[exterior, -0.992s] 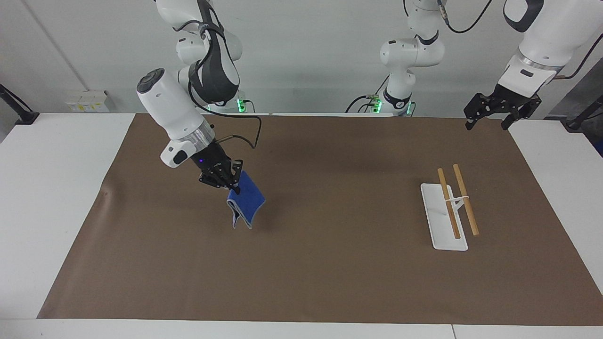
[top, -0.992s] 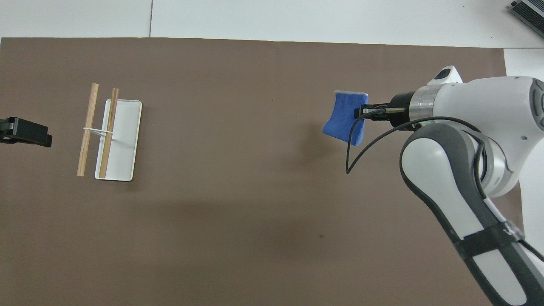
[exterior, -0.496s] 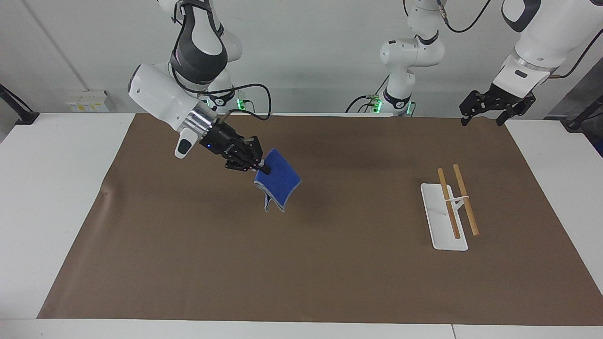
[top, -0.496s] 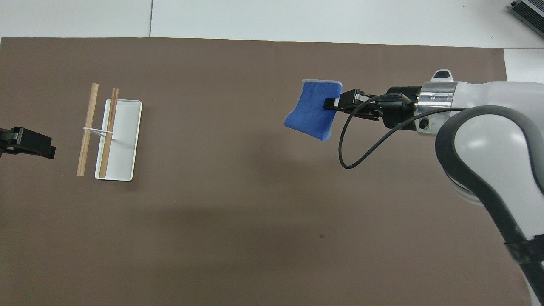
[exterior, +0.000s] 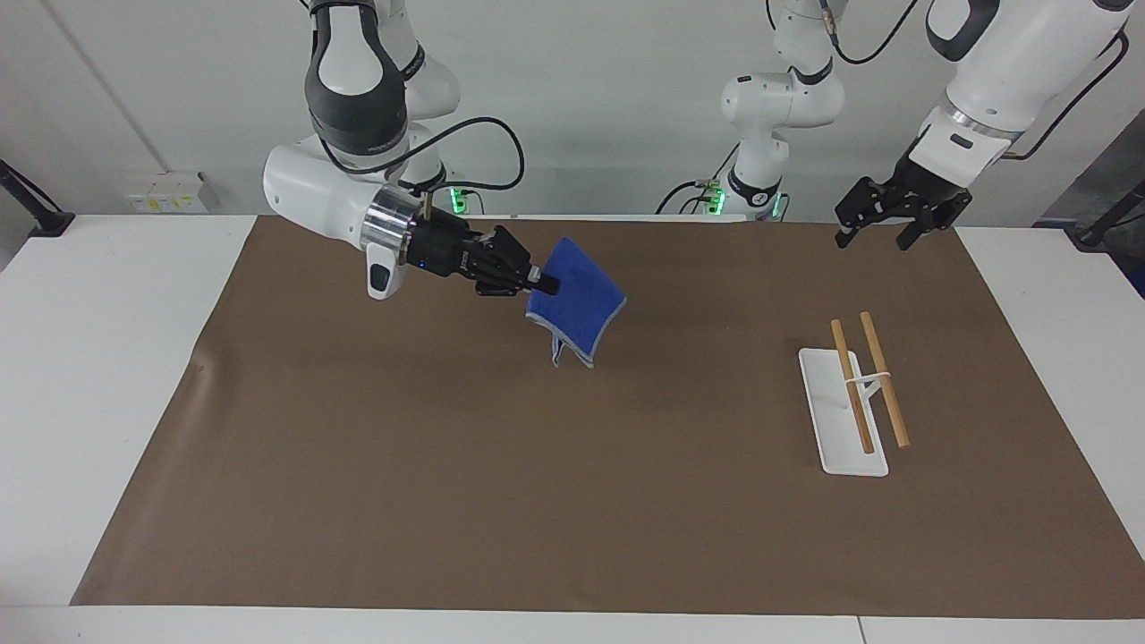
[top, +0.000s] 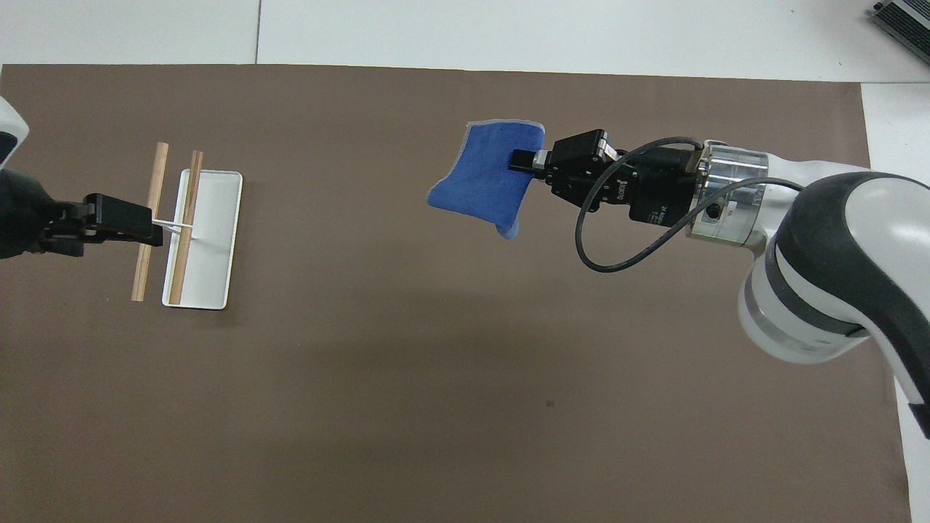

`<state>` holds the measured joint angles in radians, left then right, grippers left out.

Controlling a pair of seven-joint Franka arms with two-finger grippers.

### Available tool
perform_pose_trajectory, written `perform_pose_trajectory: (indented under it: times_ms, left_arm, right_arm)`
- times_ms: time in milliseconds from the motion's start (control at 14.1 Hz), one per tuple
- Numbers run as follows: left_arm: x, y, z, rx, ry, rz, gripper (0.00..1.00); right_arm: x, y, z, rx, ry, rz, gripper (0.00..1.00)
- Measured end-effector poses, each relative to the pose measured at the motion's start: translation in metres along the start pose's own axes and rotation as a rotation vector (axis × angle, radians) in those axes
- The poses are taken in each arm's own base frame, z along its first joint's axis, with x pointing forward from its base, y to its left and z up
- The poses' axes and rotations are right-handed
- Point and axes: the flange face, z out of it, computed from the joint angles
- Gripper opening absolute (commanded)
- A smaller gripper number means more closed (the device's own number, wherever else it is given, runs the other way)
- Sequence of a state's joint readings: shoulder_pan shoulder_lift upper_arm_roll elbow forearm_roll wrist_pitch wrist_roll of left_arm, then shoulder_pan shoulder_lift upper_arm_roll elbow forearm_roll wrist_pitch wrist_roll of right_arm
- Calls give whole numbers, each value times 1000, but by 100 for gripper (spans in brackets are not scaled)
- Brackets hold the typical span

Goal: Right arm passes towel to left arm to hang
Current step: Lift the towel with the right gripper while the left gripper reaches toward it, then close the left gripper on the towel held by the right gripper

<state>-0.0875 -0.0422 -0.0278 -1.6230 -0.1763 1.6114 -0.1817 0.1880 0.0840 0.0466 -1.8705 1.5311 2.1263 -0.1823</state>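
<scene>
White rack [exterior: 841, 427] with wooden rods [exterior: 884, 379], brown mat [exterior: 572, 501]

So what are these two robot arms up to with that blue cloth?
The right gripper is shut on one edge of a blue towel and holds it up in the air over the middle of the brown mat. The left gripper, open and empty, is up over the mat's edge near the small wooden-bar rack. The towel has not been passed over yet.

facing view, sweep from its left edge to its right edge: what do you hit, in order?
right gripper → towel it is shut on → white rack base → left gripper, open, above the mat.
</scene>
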Motion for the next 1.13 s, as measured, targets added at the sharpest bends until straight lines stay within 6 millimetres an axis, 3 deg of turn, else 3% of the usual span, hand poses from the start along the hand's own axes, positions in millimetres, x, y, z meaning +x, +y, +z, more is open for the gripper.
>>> perform_pose_trajectory:
  times_ms: [283, 496, 850, 1134]
  left_arm:
    - [0, 36, 14, -194, 39, -206, 100]
    - [-2, 64, 14, -348, 31, -404, 100]
    - [-13, 129, 24, -497, 51, -660, 100]
    - [-20, 160, 41, -596, 110, -799, 100]
  right_arm:
    - [-20, 3, 32, 161, 31, 48, 0]
    - [-33, 9, 50, 202, 49, 43, 0]
    - [-35, 17, 51, 199, 55, 46, 0]
    - [-36, 15, 50, 202, 56, 45, 0]
